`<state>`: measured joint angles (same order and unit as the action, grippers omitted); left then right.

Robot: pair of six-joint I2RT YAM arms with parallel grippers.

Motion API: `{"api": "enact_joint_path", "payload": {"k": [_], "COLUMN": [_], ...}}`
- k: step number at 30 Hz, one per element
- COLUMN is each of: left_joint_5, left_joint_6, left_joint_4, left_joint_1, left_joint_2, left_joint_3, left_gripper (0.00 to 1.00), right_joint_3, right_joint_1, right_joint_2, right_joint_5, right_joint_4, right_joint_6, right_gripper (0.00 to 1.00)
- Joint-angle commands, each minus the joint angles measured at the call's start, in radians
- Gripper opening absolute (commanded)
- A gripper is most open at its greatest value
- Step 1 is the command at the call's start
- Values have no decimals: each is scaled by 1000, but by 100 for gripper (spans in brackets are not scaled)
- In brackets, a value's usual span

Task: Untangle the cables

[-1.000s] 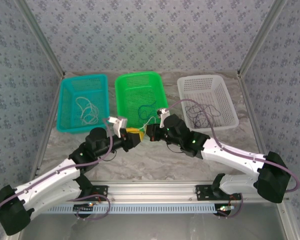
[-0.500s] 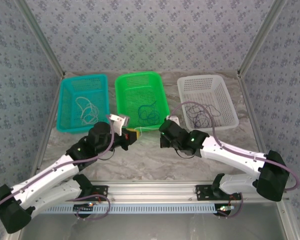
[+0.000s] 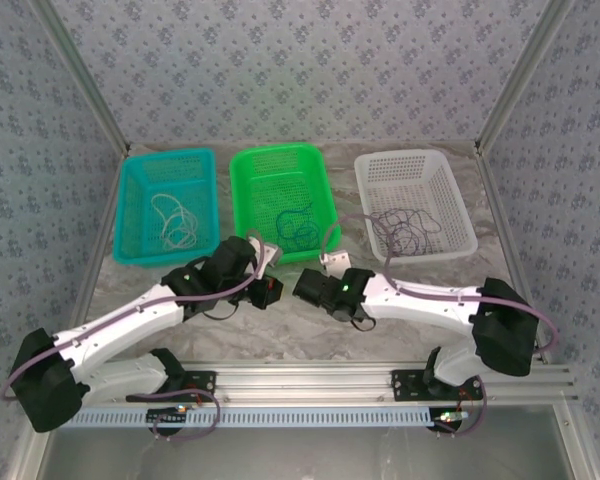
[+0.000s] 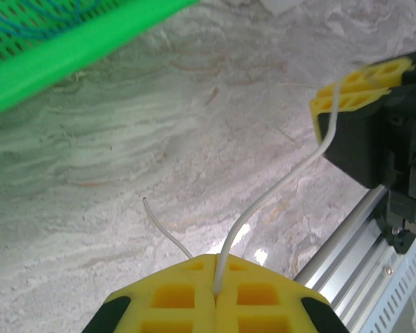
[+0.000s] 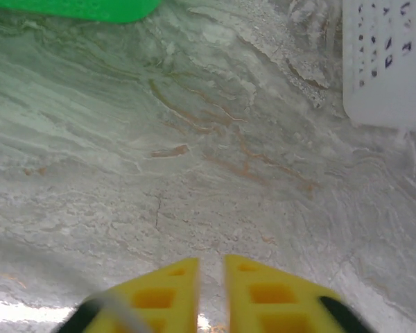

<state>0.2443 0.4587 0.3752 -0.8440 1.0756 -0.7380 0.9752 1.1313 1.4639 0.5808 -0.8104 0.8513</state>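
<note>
Marbled grey-white counter [image 3: 300, 335], enclosed by patterned blue-grey panels, carries three plastic mesh baskets in a row along its far side.

1. Teal mesh basket [image 3: 128, 215], far left: holds a whitish thin cable in loose loops [image 3: 172, 222], lying alone with no other strand crossing it.

2. Left pincer [image 4: 215, 260], low over the bare counter just in front of the green basket: clenched on a thin white wire [image 4: 277, 184]. A short free end curls out beside the fingers. The longer run arcs up to the right pincer [image 4: 353, 90] and touches its yellow finger.

3. Green mesh basket [image 3: 238, 205], centre: holds a blue thin cable [image 3: 298, 228] by itself.

4. Right pincer [image 5: 213, 267], close beside the left one: jaws stand slightly parted, with no wire seen in the gap from its own wrist view. I judge it released, or nearly so.

5. White mesh basket [image 3: 464, 225], right: holds a dark thin cable [image 3: 400, 228], loosely looped and separate.

Assessment: the separation looks largely done, with one colour in each basket. The white wire in the left pincer is outstanding, as it is clear of the others but not yet set down. The teal basket seems its likely destination.
</note>
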Motion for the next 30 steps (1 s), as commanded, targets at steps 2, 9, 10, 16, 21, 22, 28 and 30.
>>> {"api": "enact_joint_path", "payload": {"k": [2,9,10,16,21,22,28,30], "left_joint_5": [19,-7,-4,-8,-13,-15,-80,-102], "left_joint_6": [18,12,14,50,61,58,22,16], "left_joint_4": [48,105,108,101,86,86,89,80], "left_joint_1": [-7,-8,-8,-8,-9,-11,-44,-53], "left_joint_2": [-8,20,31,73,72,70,40,20], "left_joint_3": [7,-13,-15,0,6,6,14,21], "left_gripper": [0,0,0,0,0,0,0,0], "right_joint_3": [-11,-167,-189,-352,-499,-514,-548,-519], "right_joint_1": [13,-64,-80,-126,-144,-150,-187,-187], "right_joint_2": [-49,-272,-304,-546,-740,-767,-777,-697], "right_joint_5": [44,-100,-125,-227,-267,-272,-337,-358], "right_joint_4": [26,156,163,270,337,333,319,319], "right_joint_6": [65,84,102,228,299,313,408,396], "right_gripper": [53,80,81,82,83,83,79,77]}}
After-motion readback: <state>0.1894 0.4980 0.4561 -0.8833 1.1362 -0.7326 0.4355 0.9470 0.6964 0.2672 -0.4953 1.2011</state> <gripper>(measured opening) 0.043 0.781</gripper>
